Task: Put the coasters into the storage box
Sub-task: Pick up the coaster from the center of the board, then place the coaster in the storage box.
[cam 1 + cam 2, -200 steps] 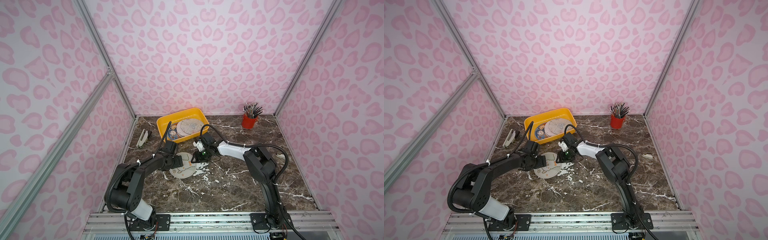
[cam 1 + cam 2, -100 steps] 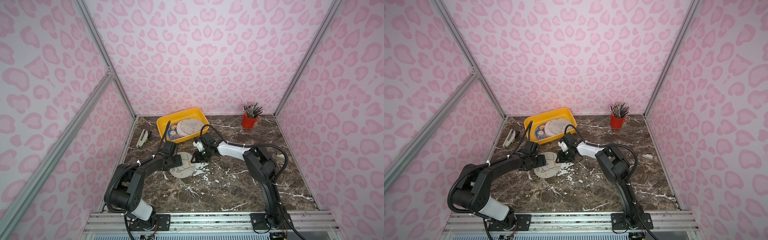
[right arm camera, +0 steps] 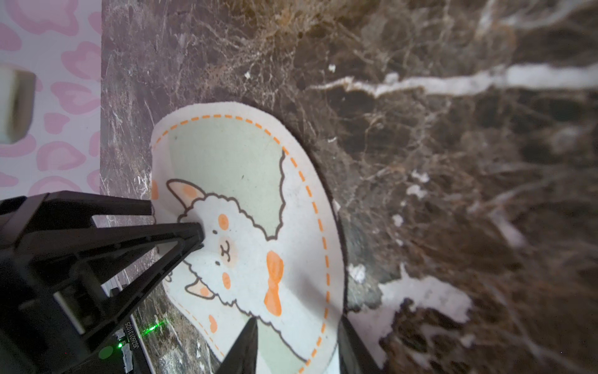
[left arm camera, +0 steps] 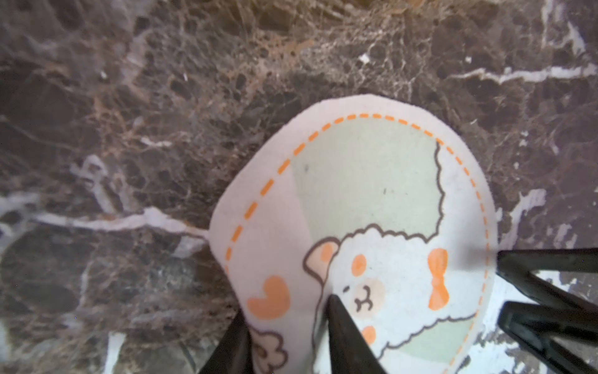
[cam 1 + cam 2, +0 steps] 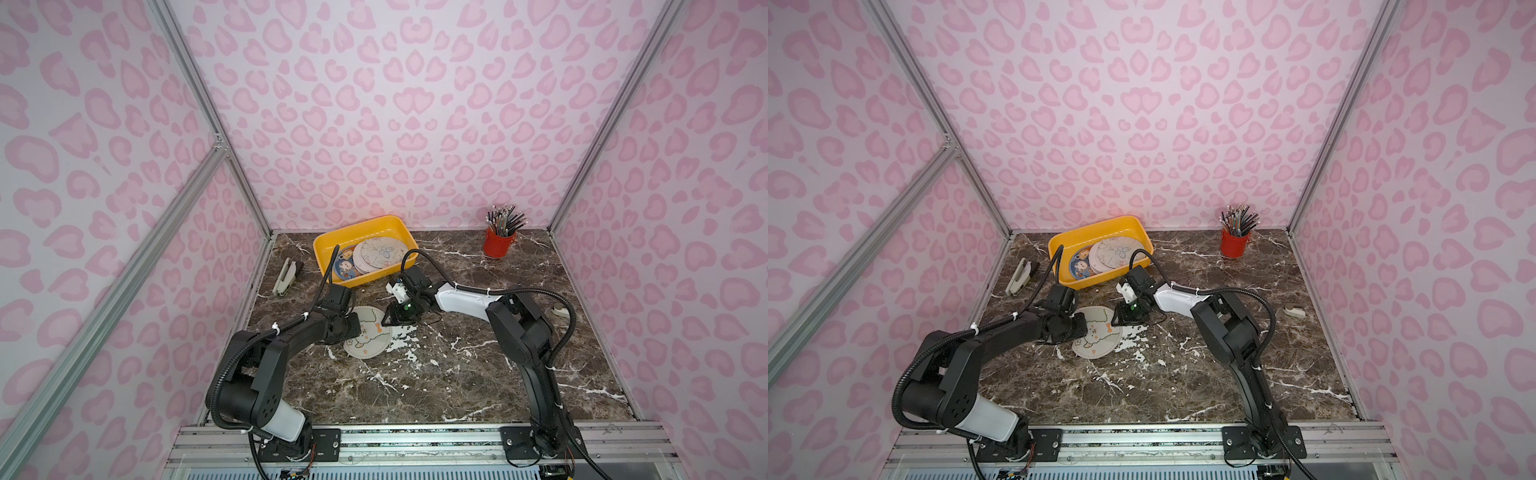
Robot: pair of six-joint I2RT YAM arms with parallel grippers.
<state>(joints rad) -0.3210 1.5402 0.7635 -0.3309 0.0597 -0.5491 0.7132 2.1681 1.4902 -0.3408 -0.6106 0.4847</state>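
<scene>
A pale coaster (image 5: 369, 341) with an alpaca print lies on the marble between both grippers. My left gripper (image 4: 288, 336) is shut on its near-left edge, and the disc buckles into a fold between the fingers (image 4: 343, 330). My right gripper (image 3: 299, 348) is part open at the opposite edge. In both top views the two grippers (image 5: 358, 327) (image 5: 384, 322) meet over this coaster (image 5: 1098, 337). The yellow storage box (image 5: 361, 223) stands behind, holding several coasters (image 5: 376, 254), one of them blue (image 5: 345, 267).
A red pencil cup (image 5: 498, 243) stands at the back right. A grey stapler (image 5: 284, 276) lies left of the box. A small beige object (image 5: 559, 309) sits by the right wall. Both arms' cables arch over the box's front rim.
My left gripper has closed from wide open onto the coaster's edge, buckling it. The right gripper and arm have stayed where they were.
</scene>
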